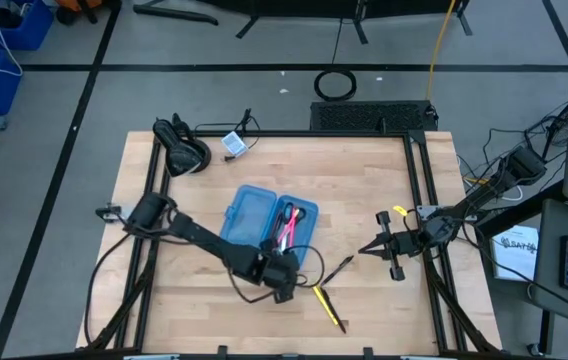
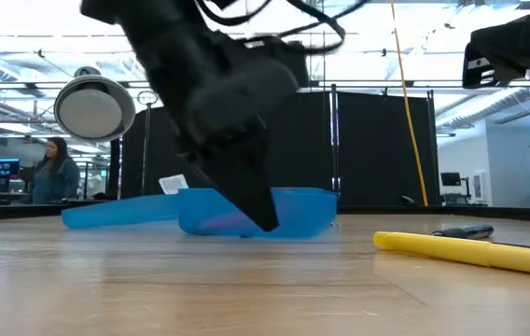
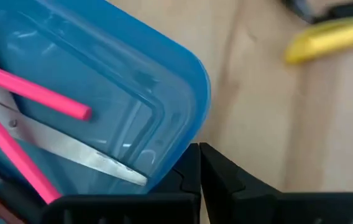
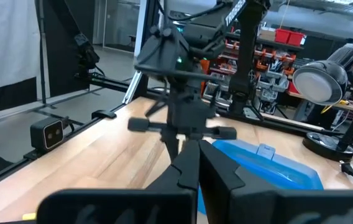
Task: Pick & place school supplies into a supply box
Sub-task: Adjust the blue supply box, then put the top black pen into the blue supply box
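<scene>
The translucent blue supply box (image 1: 249, 212) lies open on the table, its two halves side by side. The right half holds pink pens (image 3: 33, 90) and the silver scissors (image 3: 58, 143). A yellow pen (image 1: 328, 306) and a black pen (image 1: 336, 270) lie on the wood to the right of the box and nearer than it. My left gripper (image 3: 199, 163) is shut and points steeply down at the box's near edge (image 2: 267, 222). My right gripper (image 1: 367, 249) is shut and hovers over the table right of the black pen, pointing toward the box (image 4: 270, 165). My left gripper has its shut fingers (image 3: 186, 171) right beside the rounded near corner of the box's filled half (image 3: 189, 99), coming from above and pointing down. I cannot tell whether they touch the box wall or only stand next to it.
A desk lamp (image 1: 182, 150) and a white tag (image 1: 232, 143) sit at the table's far left corner, with black cables nearby. Metal rails (image 1: 419, 200) run along the table's sides. A person (image 2: 55, 168) stands in the room beyond. Bare wood lies near and to the right.
</scene>
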Controlling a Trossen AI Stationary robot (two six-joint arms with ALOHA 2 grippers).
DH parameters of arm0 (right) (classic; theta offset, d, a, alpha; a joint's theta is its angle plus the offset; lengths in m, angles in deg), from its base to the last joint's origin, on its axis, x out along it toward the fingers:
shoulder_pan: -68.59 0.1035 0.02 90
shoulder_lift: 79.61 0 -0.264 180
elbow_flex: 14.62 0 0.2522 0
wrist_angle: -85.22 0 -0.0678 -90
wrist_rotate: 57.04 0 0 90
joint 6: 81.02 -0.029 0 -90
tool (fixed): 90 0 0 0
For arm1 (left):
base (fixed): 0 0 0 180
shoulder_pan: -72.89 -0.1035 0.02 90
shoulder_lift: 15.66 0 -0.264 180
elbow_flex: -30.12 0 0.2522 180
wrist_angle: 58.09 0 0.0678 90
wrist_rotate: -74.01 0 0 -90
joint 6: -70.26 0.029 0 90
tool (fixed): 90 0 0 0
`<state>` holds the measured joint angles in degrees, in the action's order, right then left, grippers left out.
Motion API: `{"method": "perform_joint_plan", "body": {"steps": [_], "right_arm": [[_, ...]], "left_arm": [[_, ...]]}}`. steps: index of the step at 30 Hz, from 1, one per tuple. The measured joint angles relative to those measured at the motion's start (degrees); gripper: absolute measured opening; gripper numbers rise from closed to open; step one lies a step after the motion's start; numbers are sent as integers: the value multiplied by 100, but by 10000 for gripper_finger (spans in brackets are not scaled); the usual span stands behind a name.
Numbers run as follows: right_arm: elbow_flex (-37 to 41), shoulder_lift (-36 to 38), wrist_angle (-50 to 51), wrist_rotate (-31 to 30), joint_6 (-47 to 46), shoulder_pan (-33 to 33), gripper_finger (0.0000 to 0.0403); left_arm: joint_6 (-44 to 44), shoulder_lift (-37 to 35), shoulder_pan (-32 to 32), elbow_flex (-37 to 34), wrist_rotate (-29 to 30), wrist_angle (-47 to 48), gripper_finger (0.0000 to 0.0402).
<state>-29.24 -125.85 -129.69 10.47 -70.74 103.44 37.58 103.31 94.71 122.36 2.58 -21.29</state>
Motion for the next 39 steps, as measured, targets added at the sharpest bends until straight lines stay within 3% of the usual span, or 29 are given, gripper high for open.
{"method": "perform_joint_plan", "body": {"steps": [16, 20, 23, 25, 29, 32, 35, 39], "right_arm": [[0, 0, 92, 4, -60, 0, 0], [0, 0, 92, 4, -100, 0, 0], [0, 0, 92, 6, -229, 0, 0], [0, -3, 94, 19, -233, 0, 0], [0, -9, 125, 19, -232, 0, 0], [0, -15, 144, 17, -221, 0, 0], [0, -19, 129, 17, -133, 0, 0], [0, -20, -2, 17, -39, 0, 0]], "left_arm": [[461, 104, -590, 93, -6, -80, 12], [1089, -137, -517, 149, -304, 53, 3], [1739, -679, -257, 219, -717, 307, 9], [2249, -1260, 81, 226, -608, 589, 8], [3347, -2546, 970, 127, 285, 826, 5], [4205, -3408, 1490, 2, 992, 467, 3], [4891, -4129, 1477, -123, 1254, 58, 3], [5818, -4858, 792, -440, 714, -390, 2]]}}
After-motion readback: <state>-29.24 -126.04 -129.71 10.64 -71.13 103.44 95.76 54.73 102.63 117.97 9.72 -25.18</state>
